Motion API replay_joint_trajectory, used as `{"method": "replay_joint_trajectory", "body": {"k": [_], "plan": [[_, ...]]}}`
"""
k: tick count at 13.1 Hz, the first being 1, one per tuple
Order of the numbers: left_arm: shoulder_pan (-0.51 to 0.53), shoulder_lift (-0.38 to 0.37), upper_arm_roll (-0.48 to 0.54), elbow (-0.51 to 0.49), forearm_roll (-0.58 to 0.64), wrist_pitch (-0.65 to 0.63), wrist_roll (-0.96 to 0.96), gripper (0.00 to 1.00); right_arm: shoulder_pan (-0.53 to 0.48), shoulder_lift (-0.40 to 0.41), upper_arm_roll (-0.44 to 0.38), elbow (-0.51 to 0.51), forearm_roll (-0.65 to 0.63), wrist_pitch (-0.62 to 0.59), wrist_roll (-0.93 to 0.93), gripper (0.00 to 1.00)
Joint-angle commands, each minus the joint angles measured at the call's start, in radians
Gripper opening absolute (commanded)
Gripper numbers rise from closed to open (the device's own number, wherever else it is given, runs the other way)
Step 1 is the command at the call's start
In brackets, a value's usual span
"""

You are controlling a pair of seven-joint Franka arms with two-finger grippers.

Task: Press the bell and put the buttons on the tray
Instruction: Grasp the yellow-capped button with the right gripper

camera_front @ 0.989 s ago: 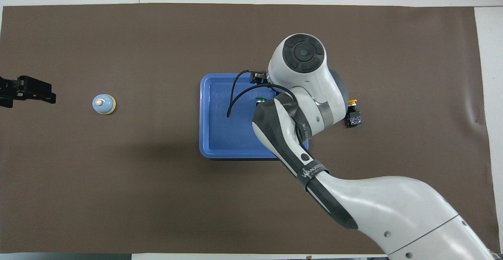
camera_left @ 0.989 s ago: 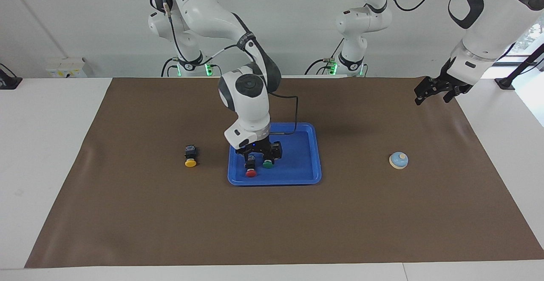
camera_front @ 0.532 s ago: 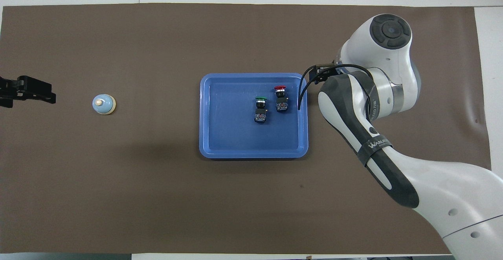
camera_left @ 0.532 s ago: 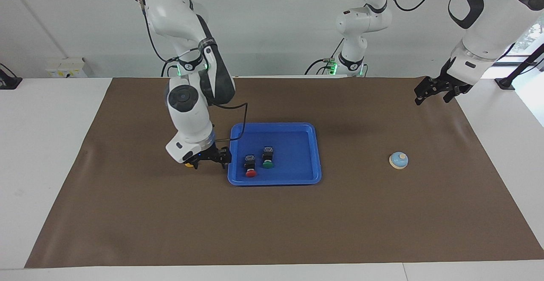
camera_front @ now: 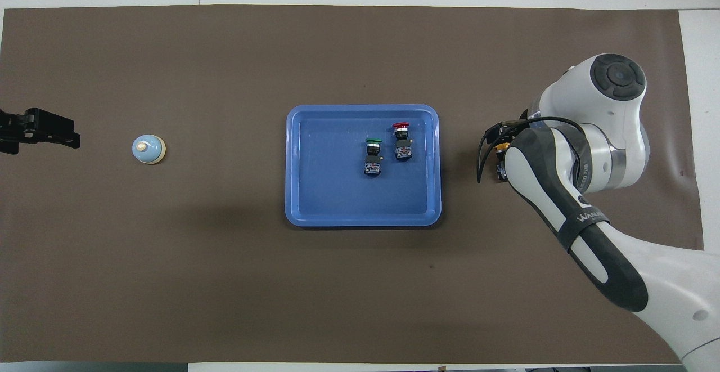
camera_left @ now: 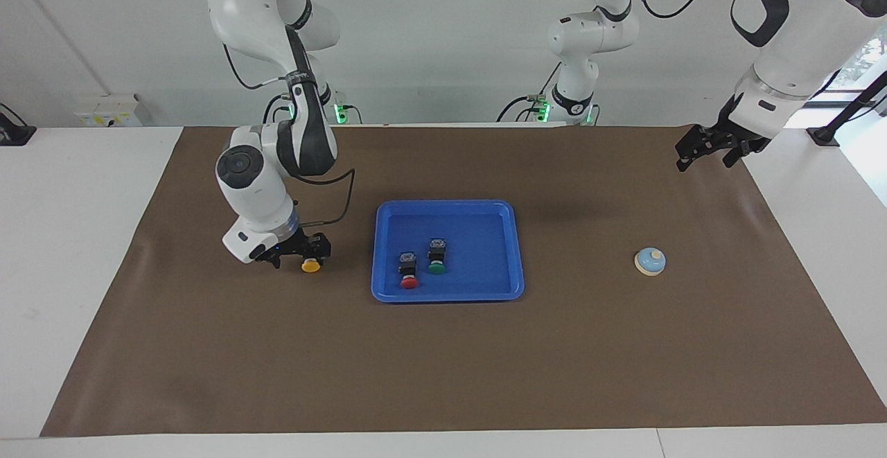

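- Since a second ago: right hand gone from over the shallow bright blue plastic tray, out past the rim toward the right arm's end of the brown-covered surface, now low at the yellow-capped push-button with black body.
- Half a second ago partway there, beside the tray's rim; now right at the yellow button, fingers spread on either side of its body as far as can be made out, nothing pinched.
- Unchanged in the tray: red-capped push-button with black body and green-capped push-button with black body, lying side by side, apart from each other, red nearer the right arm's end of the tray.
- Unchanged too: small light blue dome bell with cream knob, on the surface well apart from the tray, toward the left arm's end.
- Left hand waiting up in the air past the bell from the tray, same place as before, fingers spread, holding nothing.
- Hidden: in the overhead view, the yellow button mostly covered by the right arm's wrist, only a sliver of cap showing; contact between fingers and button body not readable in either view.
- Cut off: left hand only partly inside the overhead view's edge.
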Motion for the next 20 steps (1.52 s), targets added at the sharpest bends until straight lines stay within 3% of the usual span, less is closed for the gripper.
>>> {"method": "replay_joint_trajectory", "body": {"k": [1,3,6,8,9,10,11,12,15,18,20], "plan": [[0.001,0.001,0.004,0.016,-0.011,-0.020,0.006,1.00,0.004,-0.058,0.012,-0.103,-0.006,0.033,-0.013,1.00],[0.001,0.001,0.004,0.016,-0.011,-0.020,0.006,1.00,0.013,-0.066,0.012,-0.126,-0.006,0.039,-0.008,1.00],[0.001,0.001,0.004,0.016,-0.011,-0.020,0.006,1.00,0.010,-0.071,0.012,-0.199,-0.006,0.152,-0.016,1.00],[0.001,0.001,0.004,0.016,-0.011,-0.020,0.006,1.00,0.011,-0.069,0.012,-0.224,-0.006,0.190,-0.016,0.89],[0.001,0.001,0.004,0.016,-0.011,-0.020,0.006,1.00,0.013,-0.069,0.012,-0.226,-0.006,0.191,-0.014,0.78],[0.001,0.001,0.004,0.016,-0.011,-0.020,0.006,1.00,0.014,-0.069,0.012,-0.224,-0.006,0.189,-0.017,0.58],[0.001,0.001,0.004,0.016,-0.011,-0.020,0.006,1.00,0.014,-0.071,0.012,-0.219,-0.006,0.191,-0.016,0.21],[0.001,0.001,0.004,0.016,-0.011,-0.020,0.006,1.00,0.019,-0.074,0.012,-0.213,-0.006,0.186,-0.011,0.00],[0.001,0.001,0.004,0.016,-0.011,-0.020,0.006,1.00,0.021,-0.083,0.012,-0.146,-0.004,0.128,-0.008,0.00],[0.001,0.001,0.004,0.016,-0.011,-0.020,0.006,1.00,0.037,-0.063,0.023,0.057,0.008,-0.076,0.094,0.00],[0.001,0.001,0.004,0.016,-0.011,-0.020,0.006,1.00,0.121,-0.035,0.031,0.156,0.010,-0.116,0.229,0.00]]}}
